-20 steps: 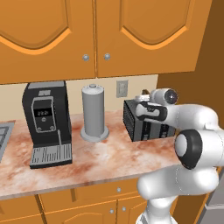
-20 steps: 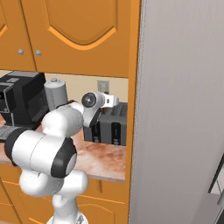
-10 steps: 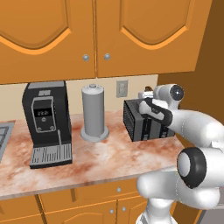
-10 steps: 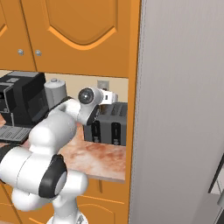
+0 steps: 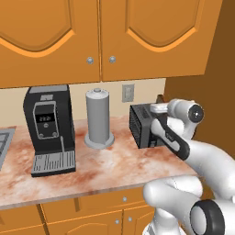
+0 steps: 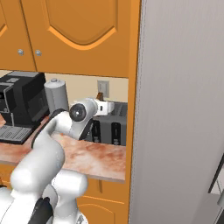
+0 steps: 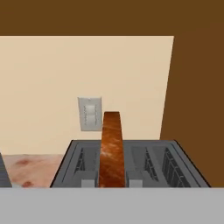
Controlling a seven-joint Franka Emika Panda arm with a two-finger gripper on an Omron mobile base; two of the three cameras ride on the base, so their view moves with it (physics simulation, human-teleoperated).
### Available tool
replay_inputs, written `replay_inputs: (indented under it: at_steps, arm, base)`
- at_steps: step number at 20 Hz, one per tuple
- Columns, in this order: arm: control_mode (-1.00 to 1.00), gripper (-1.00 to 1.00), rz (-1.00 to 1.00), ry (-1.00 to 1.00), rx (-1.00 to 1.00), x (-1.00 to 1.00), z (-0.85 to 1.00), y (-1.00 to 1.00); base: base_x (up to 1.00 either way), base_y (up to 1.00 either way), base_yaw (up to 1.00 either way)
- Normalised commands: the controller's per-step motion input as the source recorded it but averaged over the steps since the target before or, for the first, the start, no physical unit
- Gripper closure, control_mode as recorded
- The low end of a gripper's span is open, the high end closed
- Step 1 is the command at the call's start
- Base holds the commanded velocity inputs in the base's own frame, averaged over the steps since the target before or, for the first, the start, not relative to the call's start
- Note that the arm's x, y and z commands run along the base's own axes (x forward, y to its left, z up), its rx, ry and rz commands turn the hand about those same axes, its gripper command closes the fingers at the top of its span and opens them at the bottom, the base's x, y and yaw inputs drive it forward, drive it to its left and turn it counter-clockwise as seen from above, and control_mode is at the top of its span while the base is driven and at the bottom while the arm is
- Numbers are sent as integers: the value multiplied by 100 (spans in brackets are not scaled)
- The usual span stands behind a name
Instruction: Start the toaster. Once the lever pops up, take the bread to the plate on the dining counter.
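Orange wall cabinets (image 5: 101, 36), cream wall (image 7: 87, 78), marbled worktop (image 5: 105, 165)

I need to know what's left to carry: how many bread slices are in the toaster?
0: the single bread slice is held in the gripper, lifted out of the toaster. The slots look empty, though their depths are hidden.

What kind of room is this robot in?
A kitchen, a computer-drawn one. A toaster and a coffee machine sit on a marbled worktop under orange cupboards.

Both base views flank the toaster (image 5: 146, 131) from the front; hand view looks closely into its slots.
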Motion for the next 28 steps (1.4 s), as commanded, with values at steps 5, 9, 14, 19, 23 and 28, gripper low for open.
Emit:
replay_inputs:
  at_steps: [5, 9, 14, 19, 23, 28]
  arm:
    - [-100, 100, 0, 1, 0, -58, 44, 0]
    - [-100, 100, 0, 10, 0, -64, 57, 0]
    - [-100, 100, 0, 19, 0, -82, 18, 7]
    - [-100, 100, 0, 23, 0, -77, 5, 11]
    - [-100, 100, 0, 21, 0, -46, 16, 32]
    - [-100, 100, 0, 19, 0, -44, 31, 20]
  base:
    - [0, 0, 0]
    - [0, 0, 0]
    - [0, 0, 0]
    - [0, 0, 0]
    - [0, 0, 0]
    - [0, 0, 0]
